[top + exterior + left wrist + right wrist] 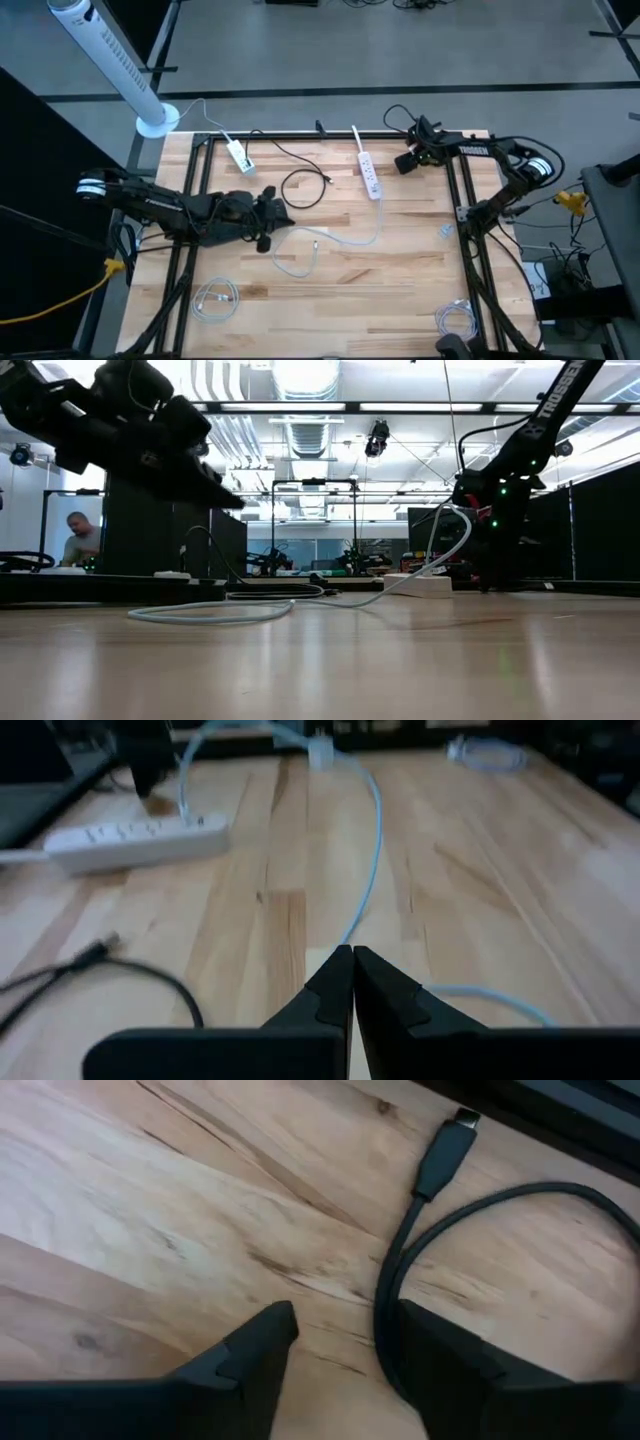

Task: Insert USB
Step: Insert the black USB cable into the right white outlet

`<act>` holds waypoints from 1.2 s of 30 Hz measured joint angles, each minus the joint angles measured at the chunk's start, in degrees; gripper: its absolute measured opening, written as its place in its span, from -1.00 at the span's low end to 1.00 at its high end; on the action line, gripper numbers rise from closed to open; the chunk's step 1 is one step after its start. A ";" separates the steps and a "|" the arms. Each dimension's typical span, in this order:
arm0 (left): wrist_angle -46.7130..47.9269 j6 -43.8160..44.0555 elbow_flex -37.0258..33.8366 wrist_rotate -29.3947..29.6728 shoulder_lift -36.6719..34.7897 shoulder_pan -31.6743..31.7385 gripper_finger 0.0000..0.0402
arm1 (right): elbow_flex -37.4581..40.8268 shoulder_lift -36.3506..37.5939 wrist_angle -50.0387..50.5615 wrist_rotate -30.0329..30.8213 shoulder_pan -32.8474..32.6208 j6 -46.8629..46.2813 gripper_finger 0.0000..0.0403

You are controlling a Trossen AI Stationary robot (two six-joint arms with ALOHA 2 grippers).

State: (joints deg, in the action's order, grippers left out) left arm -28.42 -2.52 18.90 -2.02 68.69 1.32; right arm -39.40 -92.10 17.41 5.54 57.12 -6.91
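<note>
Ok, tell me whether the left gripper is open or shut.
Shut. In the left wrist view the left gripper shows its two dark fingers pressed together above the pale blue cable, holding nothing visible.

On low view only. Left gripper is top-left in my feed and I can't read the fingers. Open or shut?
Observer: Shut. In the left wrist view the left gripper has its fingers pressed together. The white cable runs along the table beyond them.
Operator: Right gripper?
Observer: Open. The right gripper is low over the wood, with a black cable between its fingers.
Operator: Plug on that cable visible?
Observer: Yes. Its black plug lies flat on the table ahead of the fingers, not held.
Operator: Where's the power strip?
Observer: From above, the white power strip lies between the two arms, nearer the right gripper.
</note>
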 joint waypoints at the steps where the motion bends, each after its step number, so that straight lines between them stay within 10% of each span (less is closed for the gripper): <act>1: -1.45 0.02 0.00 0.02 0.00 0.00 -1.00 | -0.04 -0.39 -0.04 -0.08 0.00 0.87 -0.44; 5: -7.05 -0.64 -0.02 0.02 0.18 0.00 -1.00 | 0.15 0.63 0.49 0.56 -0.83 4.64 -0.92; 21: -37.98 -1.40 5.36 0.14 23.97 6.07 -1.00 | 0.93 36.97 5.93 -7.93 -14.00 4.85 -1.00; 36: -27.90 1.03 16.64 -5.43 35.85 9.22 -1.00 | 5.71 17.80 5.95 -5.65 -10.96 4.42 -0.46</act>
State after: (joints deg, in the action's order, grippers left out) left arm -56.31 -1.49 35.54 -7.45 104.53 10.55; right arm -33.69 -74.30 23.36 -0.11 46.16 -2.48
